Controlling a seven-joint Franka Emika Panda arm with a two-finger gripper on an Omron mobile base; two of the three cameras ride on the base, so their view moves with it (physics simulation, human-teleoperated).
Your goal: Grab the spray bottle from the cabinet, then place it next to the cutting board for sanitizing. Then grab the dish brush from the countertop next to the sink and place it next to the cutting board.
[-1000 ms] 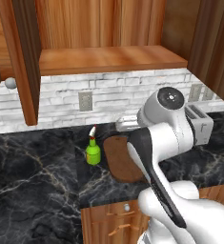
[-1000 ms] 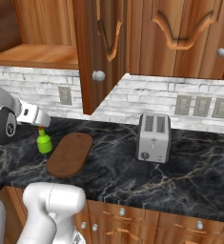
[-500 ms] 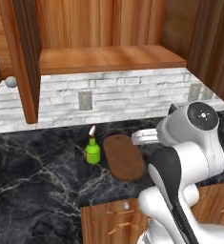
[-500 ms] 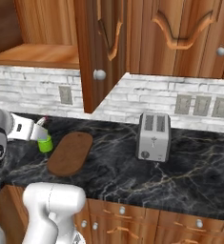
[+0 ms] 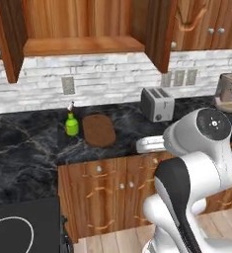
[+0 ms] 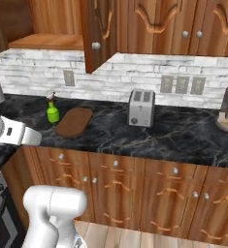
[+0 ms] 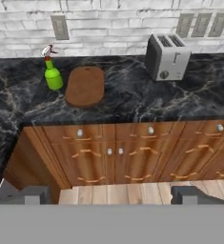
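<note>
- The countertop [image 5: 33, 148], glossy black marble with pale veins, runs the width of the left base view above a row of wooden base cupboards [image 7: 127, 152].
- The cabinet [image 5: 83, 29] hangs on the wall above it; its doors stand open and its shelf board [image 5: 83, 45] is bare in the left base view.
- A white brick wall [image 5: 107, 74] with grey outlets fills the gap between cabinet and countertop.
- The white arm [image 5: 196, 163] bulks at about 4 o'clock in the left base view, back from the counter edge.
- A silver toaster [image 7: 168, 57] sits on the countertop at about 1 o'clock in the hand view, well apart from the board.
- The cutting board [image 7: 85, 86] lies flat on the countertop, at about 11 o'clock in the hand view.
- The spray bottle [image 7: 51, 74] stands upright on the countertop just beside the board, at the board's 9 o'clock, nozzle up; it may touch the board's edge or not, I cannot tell.
- The gripper [image 7: 111, 194] is released: its two dark tips stand wide apart with nothing between them, well back from the countertop and looking down at it over the cupboards.
</note>
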